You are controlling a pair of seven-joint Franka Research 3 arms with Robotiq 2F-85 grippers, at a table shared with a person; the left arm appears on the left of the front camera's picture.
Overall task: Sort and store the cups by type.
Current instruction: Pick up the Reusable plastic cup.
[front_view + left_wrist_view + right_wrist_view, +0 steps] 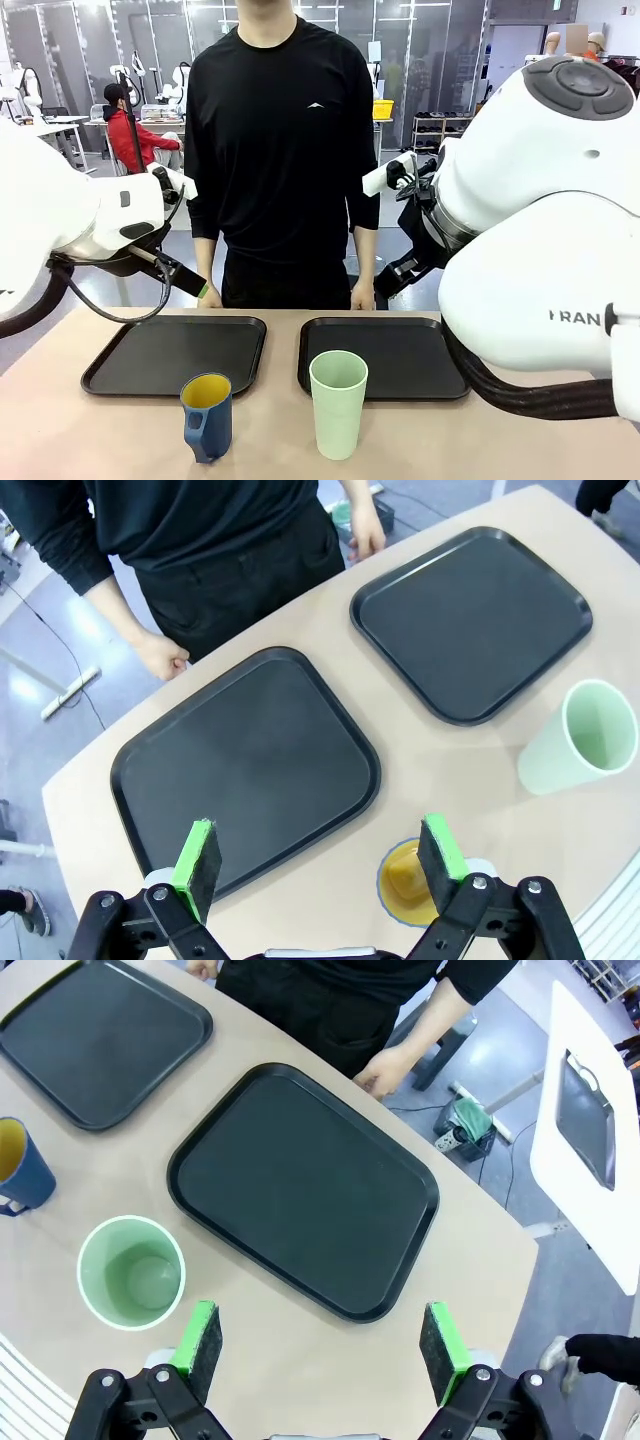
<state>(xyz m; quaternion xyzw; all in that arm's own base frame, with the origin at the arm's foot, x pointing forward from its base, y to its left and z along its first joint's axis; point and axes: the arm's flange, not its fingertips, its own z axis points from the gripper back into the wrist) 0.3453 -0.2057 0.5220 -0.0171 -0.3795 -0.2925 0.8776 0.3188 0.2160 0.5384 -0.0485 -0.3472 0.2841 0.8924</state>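
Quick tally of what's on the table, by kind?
trays: 2, the left tray and the right tray
mint-green tumbler: 1
blue mug: 1
total: 4

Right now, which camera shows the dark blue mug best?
The front view: the dark blue mug stands whole, handle and yellow inside visible. The left wrist view gives its yellow mouth from above, partly behind a finger of the left gripper. The right wrist view cuts it at the picture's edge.
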